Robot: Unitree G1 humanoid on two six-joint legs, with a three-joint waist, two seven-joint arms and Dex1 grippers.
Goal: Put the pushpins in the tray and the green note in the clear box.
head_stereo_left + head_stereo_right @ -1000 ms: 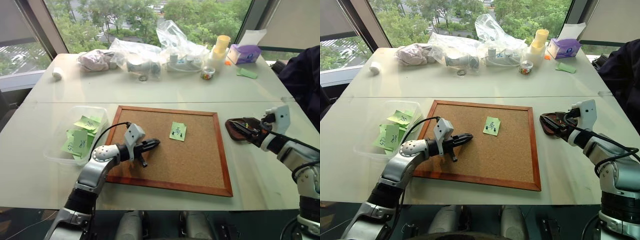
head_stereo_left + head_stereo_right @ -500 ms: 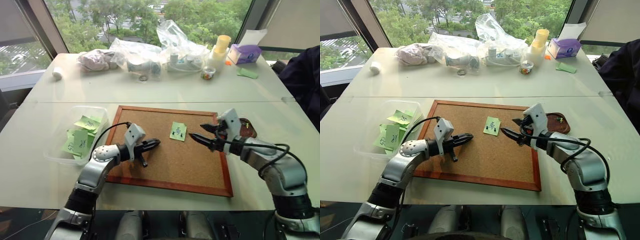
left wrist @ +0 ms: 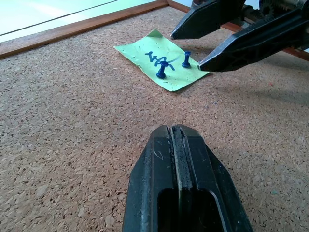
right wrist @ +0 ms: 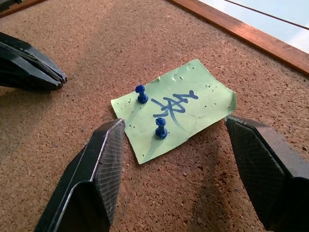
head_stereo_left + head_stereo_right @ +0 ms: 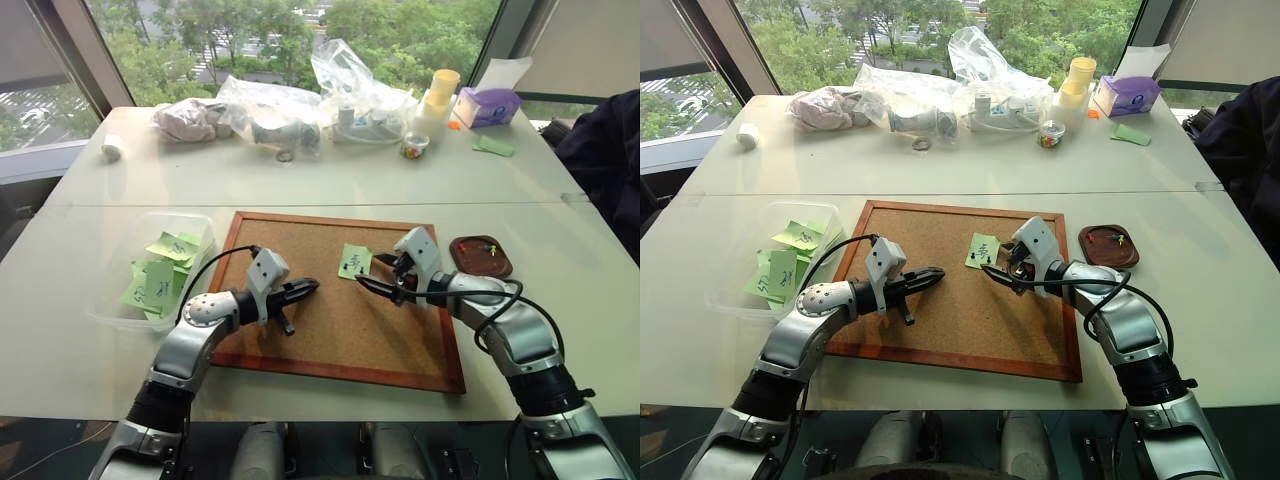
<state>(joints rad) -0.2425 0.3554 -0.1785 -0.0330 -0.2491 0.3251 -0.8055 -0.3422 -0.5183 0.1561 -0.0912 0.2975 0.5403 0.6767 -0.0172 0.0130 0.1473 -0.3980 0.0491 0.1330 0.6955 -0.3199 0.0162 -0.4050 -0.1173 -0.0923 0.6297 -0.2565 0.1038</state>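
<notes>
the left gripper [image 5: 312, 287] hovers low over the corkboard [image 5: 330, 340], forearm lying across the board's left frame edge and pointing toward the board's centre, slightly downward. its jaws are clenched together with nothing between them; the left wrist view shows the two pads pressed flat against each other.

the right gripper [image 4: 169, 140] reaches in from the board's right side, elbow bent, forearm crossing the right frame edge, and points toward the left gripper at a shallow downward angle. its jaws are released and spread wide. in the right wrist view one finger stands at each side of the green note [image 4: 174, 108], just above the cork; whether they touch the paper cannot be told.

the green note lies flat on the upper middle of the corkboard, held by two blue pushpins [image 4: 161, 128] set near its scribble. it sits between the two grippers, nearer the right one.

the tray [image 5: 481, 256] rests on the tabletop [image 5: 300, 180] just beside the board's right edge, behind the right forearm, with small coloured pushpins inside. the clear box [image 5: 120, 310] rests on the tabletop just beside the board's left edge and contains several green notes.
</notes>
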